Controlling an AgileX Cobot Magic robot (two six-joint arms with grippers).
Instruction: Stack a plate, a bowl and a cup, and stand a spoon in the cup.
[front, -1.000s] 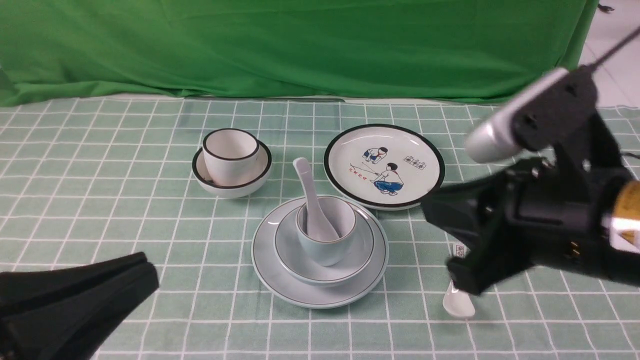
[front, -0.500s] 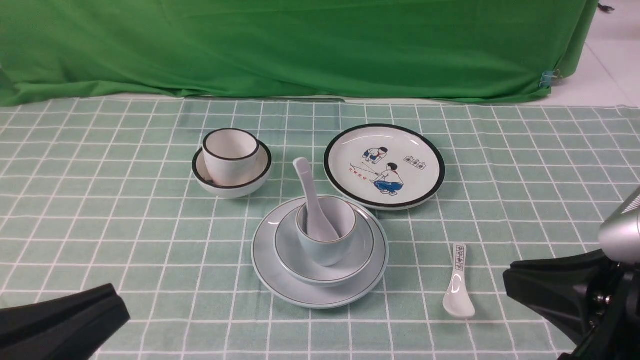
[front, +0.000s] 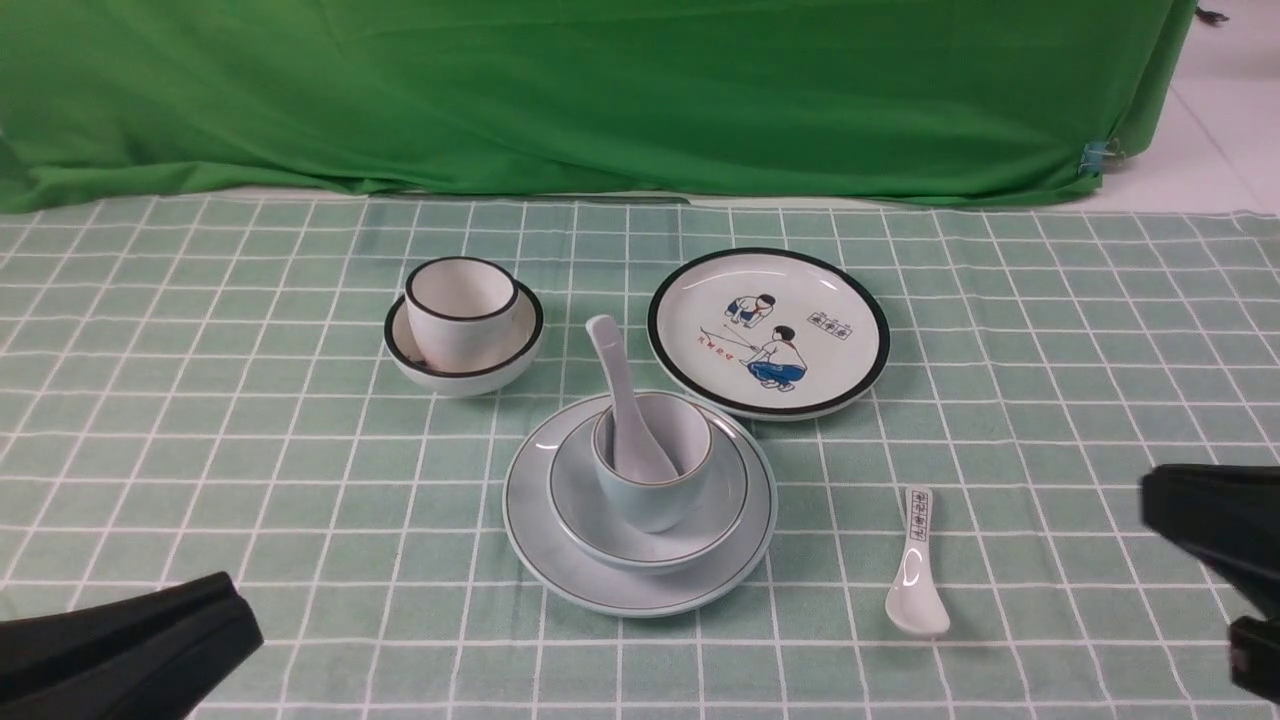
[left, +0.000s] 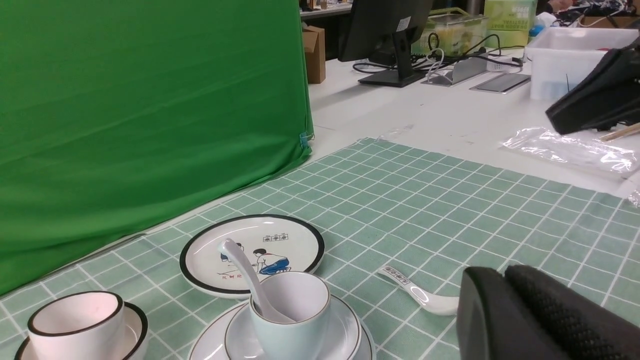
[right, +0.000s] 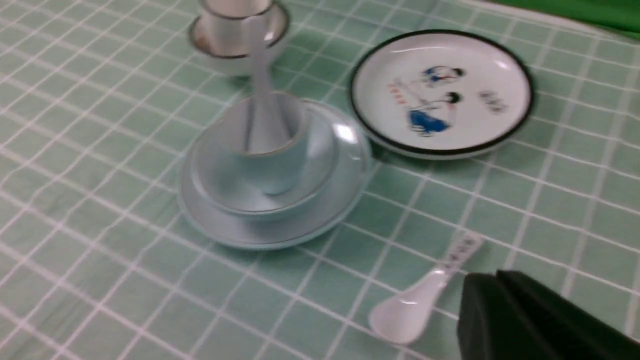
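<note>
Bright, even light; the right wrist view is blurred throughout.

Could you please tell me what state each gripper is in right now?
Left gripper: closed, holding nothing.
Right gripper: closed, holding nothing.

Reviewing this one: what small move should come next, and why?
Probably just keep the right gripper away from the dishes and ease it back to rest. It is shut and empty, while the plain spoon already leans in the pale cup, which sits in the bowl on the plate; nothing in the stack seems to need correcting.
</note>
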